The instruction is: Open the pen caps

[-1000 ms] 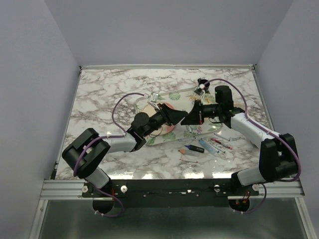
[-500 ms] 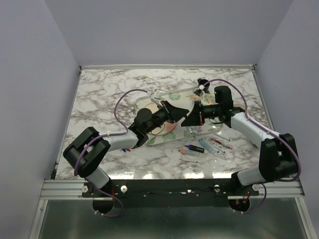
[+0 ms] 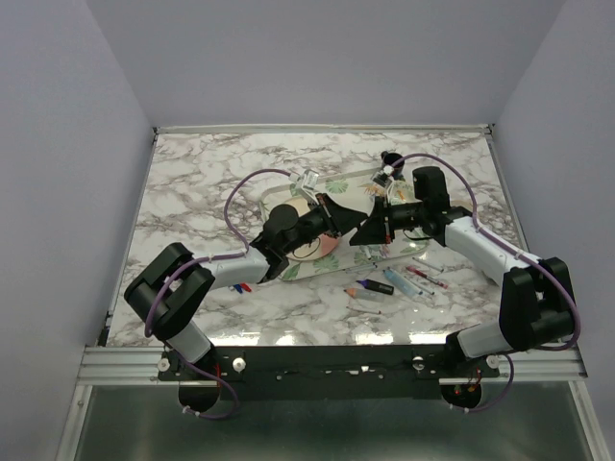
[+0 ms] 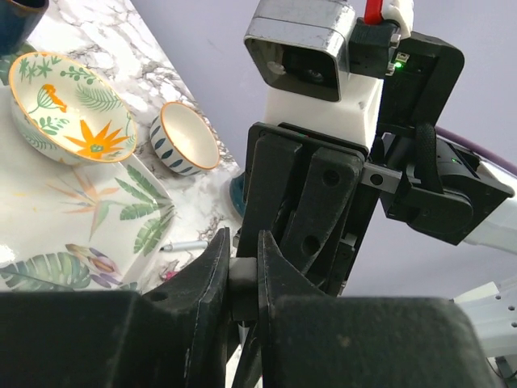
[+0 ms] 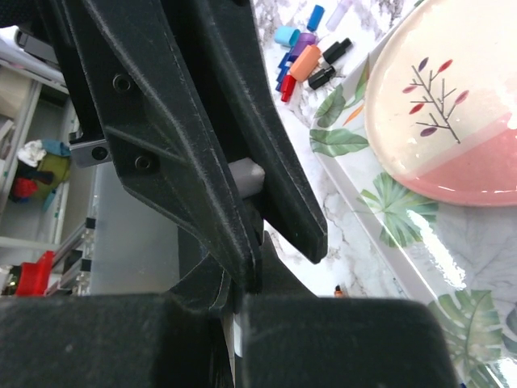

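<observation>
My two grippers meet tip to tip over the leaf-patterned tray point(image 3: 332, 187). The left gripper point(image 3: 344, 222) point(image 4: 242, 237) is shut on a dark grey pen cap point(image 4: 242, 279), pinched between its fingers. That cap also shows as a pale grey block point(image 5: 247, 178) between the left fingers in the right wrist view. The right gripper point(image 3: 365, 230) point(image 5: 242, 279) is shut on the pen, of which only a sliver of white barrel point(image 5: 237, 338) shows. Several loose pen caps point(image 5: 305, 50) point(image 3: 240, 286) lie on the marble left of the tray. More pens point(image 3: 399, 283) lie at the front right.
A pink-and-white plate point(image 5: 452, 121) point(image 3: 317, 245) rests on the tray under the left arm. Two patterned bowls point(image 4: 73, 109) point(image 4: 187, 139) and a dark cup point(image 3: 389, 157) stand at the back right. Another pen point(image 4: 182, 245) lies by the tray's edge.
The left gripper has moved right to the right gripper's tip and its jaws have closed on the cap. The right arm has stayed put.
</observation>
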Available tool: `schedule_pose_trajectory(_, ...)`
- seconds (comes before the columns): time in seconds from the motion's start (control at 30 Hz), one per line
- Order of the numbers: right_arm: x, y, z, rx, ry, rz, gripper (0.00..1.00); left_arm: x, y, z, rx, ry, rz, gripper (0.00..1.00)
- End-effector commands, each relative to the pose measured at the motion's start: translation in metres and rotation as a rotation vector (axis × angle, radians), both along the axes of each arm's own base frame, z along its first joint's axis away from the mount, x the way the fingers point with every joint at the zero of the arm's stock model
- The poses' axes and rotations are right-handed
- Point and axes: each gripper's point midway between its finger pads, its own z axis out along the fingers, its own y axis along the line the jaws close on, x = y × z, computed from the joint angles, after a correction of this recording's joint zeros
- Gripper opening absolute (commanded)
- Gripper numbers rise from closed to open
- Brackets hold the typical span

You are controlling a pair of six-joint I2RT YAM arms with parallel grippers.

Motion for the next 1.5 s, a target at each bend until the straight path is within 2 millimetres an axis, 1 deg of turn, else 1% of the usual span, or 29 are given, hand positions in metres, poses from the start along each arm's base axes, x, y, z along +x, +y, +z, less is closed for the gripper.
schedule_pose_trajectory(0.0, 0.002, 0.003, 0.015, 0.016, -0.050, 0.023, 0.01, 0.002, 0.003, 0.005, 0.024, -0.021, 0.019, 0.00)
schedule_pose_trajectory(0.03, 0.002, 0.003, 0.015, 0.018, -0.051, 0.026, 0.01, 0.009, 0.015, 0.011, 0.016, -0.025, 0.087, 0.00)
schedule_pose_trajectory(0.1, -0.001, 0.002, 0.012, 0.016, -0.054, 0.041, 0.01, 0.037, 0.053, 0.013, 0.009, 0.000, 0.223, 0.00)
schedule_pose_trajectory(0.13, -0.002, 0.002, 0.012, 0.019, -0.056, 0.050, 0.01, 0.040, 0.076, 0.023, -0.019, 0.001, 0.281, 0.00)
schedule_pose_trajectory(0.17, -0.006, 0.002, 0.009, 0.014, -0.040, 0.059, 0.01, 0.061, 0.110, 0.029, -0.033, -0.006, 0.390, 0.00)
schedule_pose_trajectory(0.2, -0.007, 0.003, 0.007, 0.013, -0.048, 0.076, 0.01, 0.067, 0.130, 0.026, -0.013, 0.007, 0.453, 0.00)
schedule_pose_trajectory(0.23, -0.005, 0.004, 0.009, 0.009, -0.082, 0.087, 0.01, 0.065, 0.149, 0.042, -0.024, -0.020, 0.512, 0.00)
schedule_pose_trajectory(0.27, -0.012, 0.005, 0.005, -0.008, -0.048, 0.102, 0.01, 0.069, 0.167, 0.045, 0.018, -0.046, 0.571, 0.00)
schedule_pose_trajectory(0.3, -0.013, 0.007, 0.004, -0.010, -0.076, 0.128, 0.01, 0.076, 0.189, 0.035, 0.083, -0.012, 0.672, 0.00)
schedule_pose_trajectory(0.33, -0.010, 0.009, 0.005, -0.014, -0.087, 0.143, 0.01, 0.071, 0.205, 0.052, 0.078, -0.045, 0.719, 0.00)
schedule_pose_trajectory(0.37, -0.016, 0.009, 0.002, -0.032, -0.057, 0.163, 0.01, 0.069, 0.216, 0.052, 0.107, -0.059, 0.753, 0.00)
schedule_pose_trajectory(0.43, -0.016, 0.009, -0.004, -0.055, -0.073, 0.176, 0.01, 0.062, 0.240, 0.048, 0.122, -0.048, 0.814, 0.00)
schedule_pose_trajectory(0.47, -0.017, 0.009, -0.003, -0.061, -0.063, 0.180, 0.01, 0.060, 0.247, 0.046, 0.122, -0.045, 0.831, 0.00)
schedule_pose_trajectory(0.53, -0.016, 0.007, -0.007, -0.089, -0.098, 0.194, 0.01, 0.052, 0.264, 0.030, 0.134, -0.014, 0.868, 0.00)
schedule_pose_trajectory(0.57, -0.021, 0.004, -0.013, -0.122, -0.065, 0.204, 0.01, 0.050, 0.270, 0.024, 0.140, 0.001, 0.882, 0.00)
schedule_pose_trajectory(0.6, -0.015, 0.003, -0.011, -0.144, -0.130, 0.217, 0.01, 0.046, 0.274, 0.009, 0.165, 0.046, 0.891, 0.00)
schedule_pose_trajectory(0.63, -0.010, -0.005, -0.021, -0.227, -0.154, 0.208, 0.01, 0.041, 0.281, -0.005, 0.187, 0.073, 0.909, 0.00)
schedule_pose_trajectory(0.67, -0.016, -0.015, -0.029, -0.295, -0.123, 0.218, 0.01, 0.039, 0.288, -0.016, 0.211, 0.105, 0.931, 0.00)
schedule_pose_trajectory(0.7, -0.010, -0.022, -0.034, -0.354, -0.170, 0.218, 0.01, 0.034, 0.294, -0.037, 0.264, 0.171, 0.940, 0.00)
schedule_pose_trajectory(0.73, -0.004, -0.038, -0.050, -0.484, -0.193, 0.189, 0.01, 0.031, 0.299, -0.051, 0.288, 0.207, 0.954, 0.00)
schedule_pose_trajectory(0.8, 0.003, -0.057, -0.064, -0.606, -0.236, 0.145, 0.01, 0.024, 0.314, -0.078, 0.343, 0.286, 0.985, 0.00)
schedule_pose_trajectory(0.83, 0.002, -0.076, -0.083, -0.718, -0.230, 0.119, 0.03, 0.021, 0.318, -0.093, 0.369, 0.325, 0.990, 0.00)
schedule_pose_trajectory(0.9, 0.006, -0.091, -0.094, -0.786, -0.247, 0.074, 0.08, 0.019, 0.329, -0.107, 0.389, 0.369, 1.008, 0.00)
schedule_pose_trajectory(0.93, 0.000, -0.102, -0.108, -0.837, -0.216, 0.067, 0.09, 0.016, 0.332, -0.120, 0.415, 0.402, 1.007, 0.00)
schedule_pose_trajectory(1.03, -0.004, -0.118, -0.123, -0.877, -0.156, 0.047, 0.09, 0.017, 0.341, -0.136, 0.450, 0.452, 1.017, 0.00)
schedule_pose_trajectory(1.07, -0.005, -0.125, -0.127, -0.889, -0.128, 0.036, 0.09, 0.017, 0.343, -0.138, 0.457, 0.461, 1.024, 0.00)
schedule_pose_trajectory(1.23, -0.004, -0.145, -0.140, -0.949, -0.080, -0.001, 0.09, 0.020, 0.352, -0.152, 0.506, 0.508, 1.040, 0.00)
schedule_pose_trajectory(1.4, -0.003, -0.154, -0.146, -0.971, -0.044, -0.015, 0.09, 0.016, 0.360, -0.170, 0.569, 0.564, 1.058, 0.00)
schedule_pose_trajectory(1.47, -0.003, -0.156, -0.146, -0.968, -0.038, -0.022, 0.09, 0.012, 0.363, -0.179, 0.588, 0.587, 1.065, 0.03)
